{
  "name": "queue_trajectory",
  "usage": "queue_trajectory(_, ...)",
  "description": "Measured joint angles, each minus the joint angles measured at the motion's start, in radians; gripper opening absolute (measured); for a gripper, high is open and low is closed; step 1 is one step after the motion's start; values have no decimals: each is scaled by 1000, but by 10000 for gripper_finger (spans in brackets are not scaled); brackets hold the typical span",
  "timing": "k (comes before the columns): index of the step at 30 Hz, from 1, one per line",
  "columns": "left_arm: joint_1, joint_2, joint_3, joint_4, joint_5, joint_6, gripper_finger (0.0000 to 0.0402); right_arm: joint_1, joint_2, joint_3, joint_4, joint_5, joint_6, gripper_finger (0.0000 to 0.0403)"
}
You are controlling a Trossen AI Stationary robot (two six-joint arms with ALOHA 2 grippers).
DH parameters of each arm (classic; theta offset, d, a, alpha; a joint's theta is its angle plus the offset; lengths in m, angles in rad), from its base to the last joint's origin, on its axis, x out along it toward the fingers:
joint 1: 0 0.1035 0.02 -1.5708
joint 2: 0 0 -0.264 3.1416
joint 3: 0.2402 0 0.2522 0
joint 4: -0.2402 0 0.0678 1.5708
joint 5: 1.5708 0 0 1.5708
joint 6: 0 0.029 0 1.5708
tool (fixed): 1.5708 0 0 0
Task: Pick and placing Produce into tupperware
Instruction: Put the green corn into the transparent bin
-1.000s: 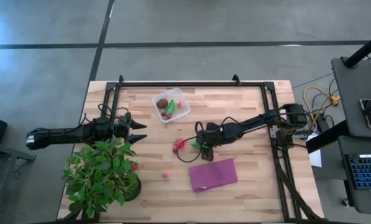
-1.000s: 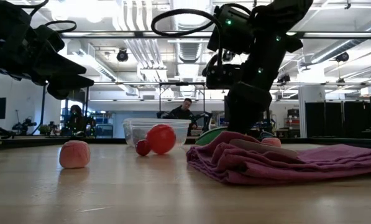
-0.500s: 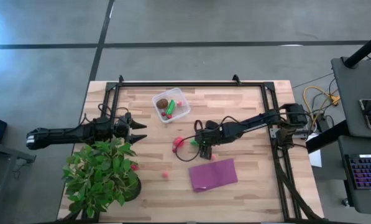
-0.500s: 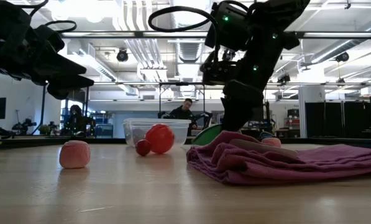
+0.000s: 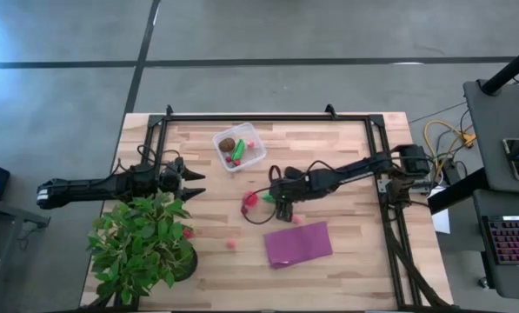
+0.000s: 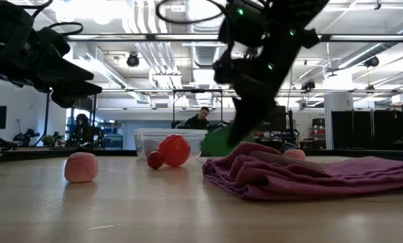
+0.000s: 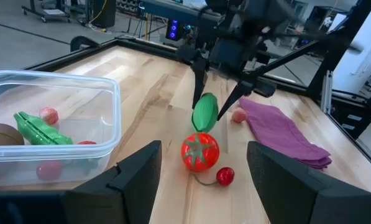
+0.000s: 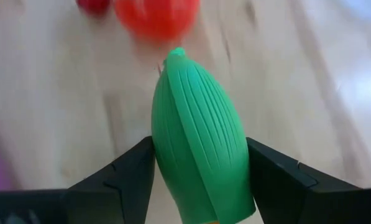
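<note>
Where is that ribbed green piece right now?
The green piece is gripped in the right gripper, mid-table just above the wood, beside the red tomato.

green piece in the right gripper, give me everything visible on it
The green piece is an oblong, ribbed toy vegetable, plastic-looking, tapering to a pointed tip. The right gripper is shut on it, one finger on each flank, holding it clear of the table with the tip pointing toward the tomato. It hangs just above the tomato, near the purple cloth.

Robotics lab; ceiling ducts (image 6: 187, 50), equipment racks (image 6: 363, 128), a seated person (image 6: 200, 120)
</note>
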Motion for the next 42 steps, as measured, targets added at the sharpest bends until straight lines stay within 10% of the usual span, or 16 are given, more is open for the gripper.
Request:
queue_trajectory(14, 0, 0, 0, 0, 0, 0, 224, -153, 29, 398, -51, 8, -18, 219)
queue_trajectory(31, 0, 0, 0, 0, 0, 0, 224, -400, 587, 1112, -475, -198, -107, 219)
queue_trajectory(42, 0, 1, 0, 0, 0, 0, 224, -417, 673, 1230, -632, -123, -133, 245)
